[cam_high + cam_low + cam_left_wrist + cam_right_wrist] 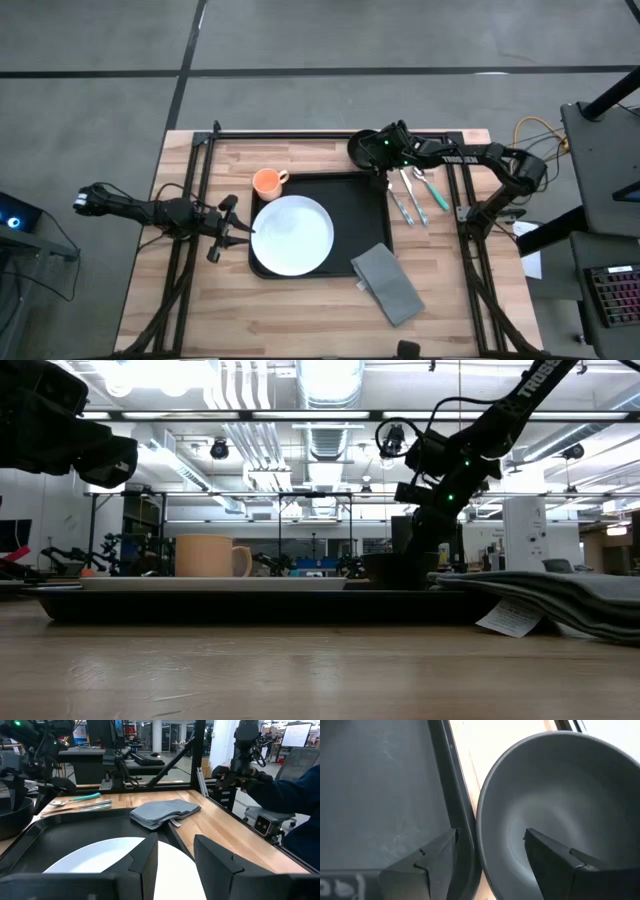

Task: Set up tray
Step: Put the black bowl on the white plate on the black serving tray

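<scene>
The black bowl [560, 805] was straddled at its rim by the spread, not yet clenched fingers of the right gripper [490, 855], just beside the tray [380, 795], whose raised rim could be struck if the bowl were lifted too low.

We see light wooden table [300, 320] carrying everything. Directly on it: black tray [345, 190], beside right gripper [383, 160]; small black bowl [362, 147] under that gripper, just off tray's far corner; utensils [415, 195] just beyond same gripper, outside tray; grey folded napkin [388, 285] well apart from it, overlapping tray's near corner.
</scene>
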Action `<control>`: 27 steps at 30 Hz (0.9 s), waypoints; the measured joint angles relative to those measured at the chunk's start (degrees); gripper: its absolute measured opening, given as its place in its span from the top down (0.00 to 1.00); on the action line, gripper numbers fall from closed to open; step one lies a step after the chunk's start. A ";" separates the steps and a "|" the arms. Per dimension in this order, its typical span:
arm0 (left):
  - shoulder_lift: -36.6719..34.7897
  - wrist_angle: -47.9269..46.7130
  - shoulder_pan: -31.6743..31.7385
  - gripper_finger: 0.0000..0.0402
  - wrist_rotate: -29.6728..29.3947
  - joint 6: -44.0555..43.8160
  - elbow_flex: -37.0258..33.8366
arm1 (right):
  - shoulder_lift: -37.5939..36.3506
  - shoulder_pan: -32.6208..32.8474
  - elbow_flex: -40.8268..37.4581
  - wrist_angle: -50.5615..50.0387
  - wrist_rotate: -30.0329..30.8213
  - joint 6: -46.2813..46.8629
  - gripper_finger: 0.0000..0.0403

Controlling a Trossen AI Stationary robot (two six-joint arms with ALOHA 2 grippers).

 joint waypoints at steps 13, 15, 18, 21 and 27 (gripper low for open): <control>0.00 0.00 0.00 0.73 0.00 0.02 0.00 | -0.02 -0.97 -0.01 -2.52 2.77 -2.89 0.71; 0.00 0.00 0.01 0.73 0.00 0.02 -0.02 | -0.02 -1.10 -0.01 -2.62 3.02 -3.52 0.79; 0.00 0.00 0.01 0.73 0.00 0.00 0.00 | -0.02 -1.29 0.09 -2.75 3.02 -3.87 0.92; 0.00 0.00 0.01 0.73 0.00 0.02 -0.02 | -0.02 -1.36 1.09 -2.85 3.01 -2.88 0.97; 0.00 0.00 0.00 0.73 0.00 0.01 0.00 | -0.07 -0.46 3.93 -5.22 3.04 -1.41 0.98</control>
